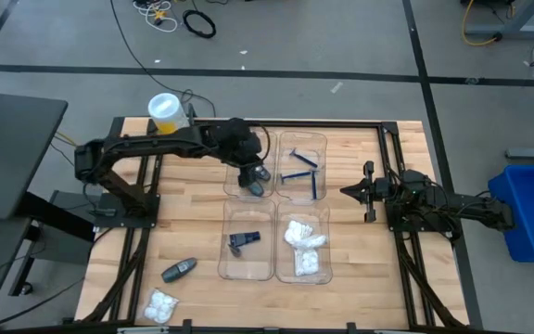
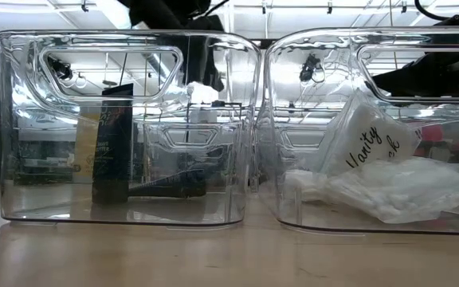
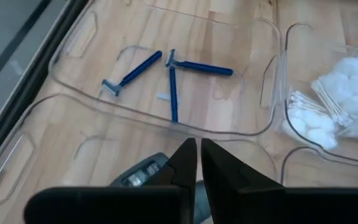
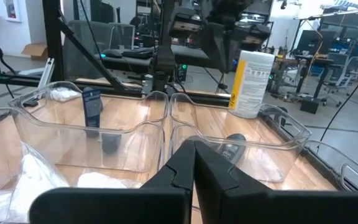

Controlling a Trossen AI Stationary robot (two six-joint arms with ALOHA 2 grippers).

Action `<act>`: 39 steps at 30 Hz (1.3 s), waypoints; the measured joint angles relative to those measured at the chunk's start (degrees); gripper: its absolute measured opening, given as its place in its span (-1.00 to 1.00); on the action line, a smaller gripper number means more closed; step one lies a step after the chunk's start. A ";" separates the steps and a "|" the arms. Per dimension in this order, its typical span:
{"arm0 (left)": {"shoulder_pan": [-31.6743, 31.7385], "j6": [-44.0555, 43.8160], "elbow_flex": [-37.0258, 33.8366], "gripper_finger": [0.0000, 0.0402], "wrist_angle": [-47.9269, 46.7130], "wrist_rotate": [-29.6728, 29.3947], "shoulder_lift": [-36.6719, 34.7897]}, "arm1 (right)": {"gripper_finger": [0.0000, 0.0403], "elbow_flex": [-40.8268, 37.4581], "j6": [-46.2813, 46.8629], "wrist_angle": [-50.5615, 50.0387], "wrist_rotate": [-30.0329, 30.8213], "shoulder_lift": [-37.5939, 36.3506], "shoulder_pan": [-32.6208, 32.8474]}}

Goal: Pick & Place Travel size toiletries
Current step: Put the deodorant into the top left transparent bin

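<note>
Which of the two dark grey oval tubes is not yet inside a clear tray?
The grey tube lying on the bare wood near the table's front-left corner. The other tube is in the tray under the left gripper.

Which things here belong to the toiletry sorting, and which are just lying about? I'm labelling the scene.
Job: razors; grey tube; white packet; dark piece; cotton packets; trays.
Lying about: yellow-and-white cylinder; floor cables; blue bin.
</note>
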 joint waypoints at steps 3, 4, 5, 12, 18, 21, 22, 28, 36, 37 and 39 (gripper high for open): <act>-0.18 -0.70 -2.53 -0.89 0.14 -0.73 -2.57 | -0.93 0.00 0.00 -0.01 -0.02 0.00 0.01; -0.18 -0.72 -3.40 -0.90 0.01 -0.79 -3.59 | -0.93 0.00 0.00 0.01 -0.01 0.00 0.00; -0.22 -0.72 -4.25 -0.91 0.10 -0.79 -4.58 | -0.93 -0.02 0.00 -0.01 -0.02 0.00 0.00; -0.86 -2.60 -10.86 -0.97 0.18 -0.80 -12.45 | -0.93 -0.02 0.00 -0.01 -0.01 0.02 0.00; -1.70 -2.84 -15.97 -0.92 -0.46 -0.79 -19.57 | -0.93 0.00 0.00 -0.01 -0.02 0.02 0.00; -2.30 -2.88 -16.75 -0.93 -2.70 -0.82 -22.05 | -0.93 0.00 0.00 -0.01 0.00 0.02 0.00; -2.53 -2.90 -16.83 -0.95 -3.26 -0.80 -22.60 | -0.93 0.00 0.00 -0.01 -0.02 0.02 0.02; -3.94 -3.36 -16.87 -0.97 -9.71 -0.56 -24.67 | -0.93 0.00 0.00 -0.01 0.00 0.02 0.00; -8.86 -4.09 -16.89 -0.95 -20.48 0.68 -25.12 | -0.93 -0.01 0.00 0.00 -0.02 0.02 0.02; -9.90 -4.40 -16.89 -0.97 -21.50 0.64 -25.12 | -0.93 0.00 0.00 0.00 -0.01 0.02 0.02; -12.19 -5.28 -16.89 -0.98 -22.27 0.59 -25.12 | -0.93 -0.02 0.00 -0.01 -0.02 0.02 0.02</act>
